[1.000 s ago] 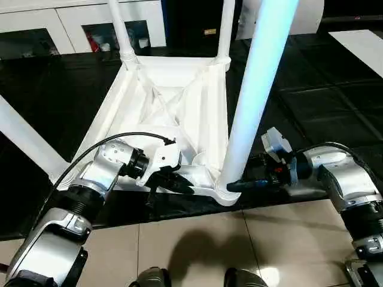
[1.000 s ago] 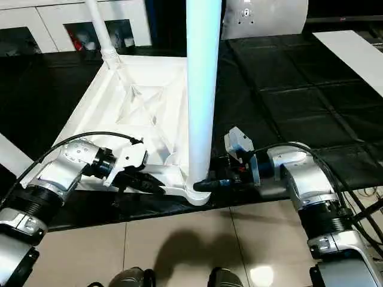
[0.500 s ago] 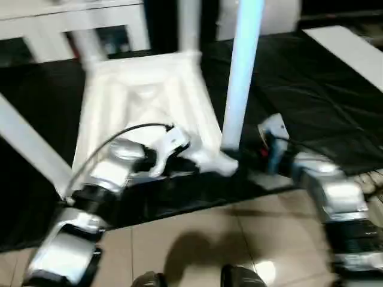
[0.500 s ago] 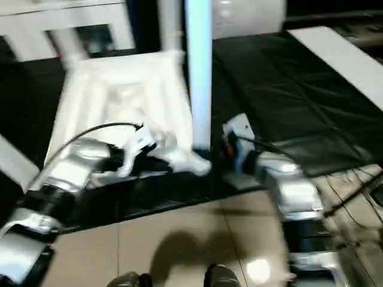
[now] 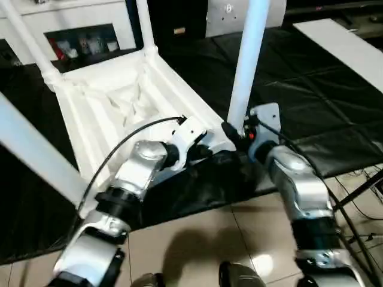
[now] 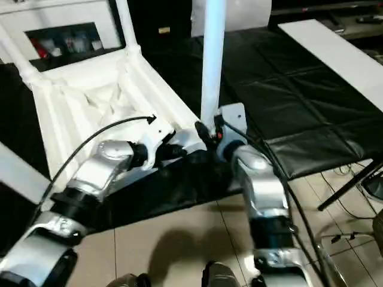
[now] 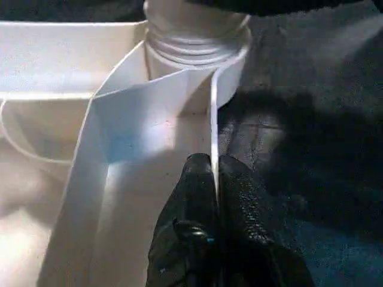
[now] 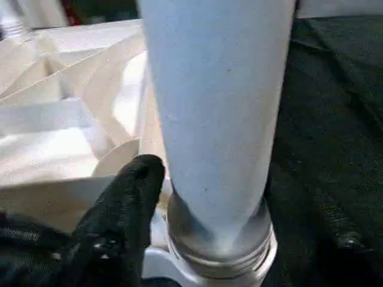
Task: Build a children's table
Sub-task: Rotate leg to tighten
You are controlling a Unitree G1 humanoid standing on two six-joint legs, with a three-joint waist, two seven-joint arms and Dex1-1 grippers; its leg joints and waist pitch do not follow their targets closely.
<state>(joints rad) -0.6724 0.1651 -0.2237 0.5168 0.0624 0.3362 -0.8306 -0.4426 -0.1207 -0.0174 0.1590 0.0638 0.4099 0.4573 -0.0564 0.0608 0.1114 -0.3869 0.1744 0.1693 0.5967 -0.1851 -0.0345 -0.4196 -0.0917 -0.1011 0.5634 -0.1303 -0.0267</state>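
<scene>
The children's table lies upside down on the black surface, its ribbed white top [image 5: 119,101] facing up. White legs stand in its corner sockets. The near right leg [image 5: 245,66] rises from a ringed socket [image 8: 221,251]. My left gripper [image 7: 214,164] is shut on the thin rim wall of the top, just beside that socket, and it also appears at the table's near corner [image 5: 206,152]. My right gripper [image 5: 230,130] is at the foot of the same leg [image 8: 215,89], close against it.
Other legs stand at the far corner [image 5: 145,27], the far left corner [image 5: 30,33] and slanting across the near left [image 5: 36,152]. White cabinets [image 5: 72,18] line the back. A white panel [image 5: 341,42] lies at the right. Tiled floor [image 5: 197,239] starts at the surface's front edge.
The whole picture has swung, so the camera has moved. My right forearm now reaches the leg's foot from the near side instead of from the right. The left gripper keeps its hold on the rim.
</scene>
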